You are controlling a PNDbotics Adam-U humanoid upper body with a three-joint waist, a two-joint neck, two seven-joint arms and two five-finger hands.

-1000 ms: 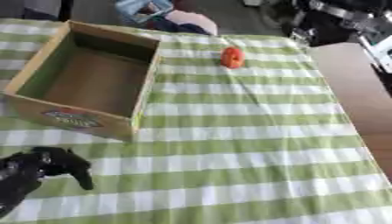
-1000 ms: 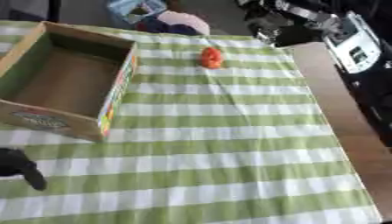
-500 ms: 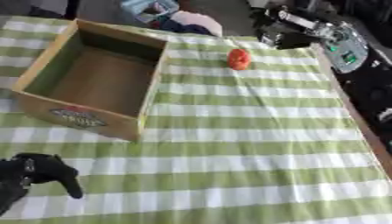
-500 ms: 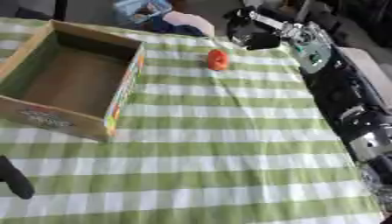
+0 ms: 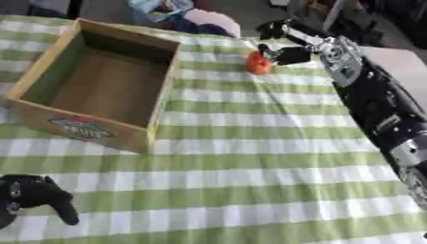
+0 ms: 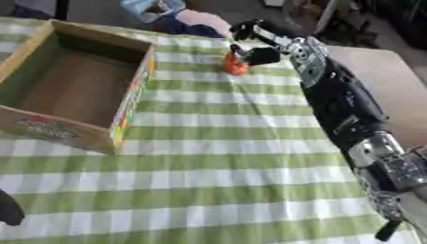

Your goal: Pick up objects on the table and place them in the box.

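Observation:
A small orange object (image 5: 257, 63) lies on the green-and-white checked cloth near the table's far edge, right of the box. My right hand (image 5: 293, 47) reaches in from the right and hovers at it, open: fingers (image 5: 271, 29) spread beyond the object, thumb just right of it, not closed round it. The cardboard box (image 5: 163, 90) stands at the left, open-topped and with nothing inside. Low in the left corner rests my left hand (image 5: 30, 193), fingers relaxed, holding nothing.
Past the far edge of the cloth lie a blue-and-white thing (image 5: 158, 6) and a pale pink thing (image 5: 213, 21). A bare brown surface (image 6: 375, 66) borders the cloth on the right, under my right arm (image 6: 350, 109).
My right arm has swung in from the upper right and its hand has reached the orange object. The left hand stays in its corner. The camera has shifted a little.

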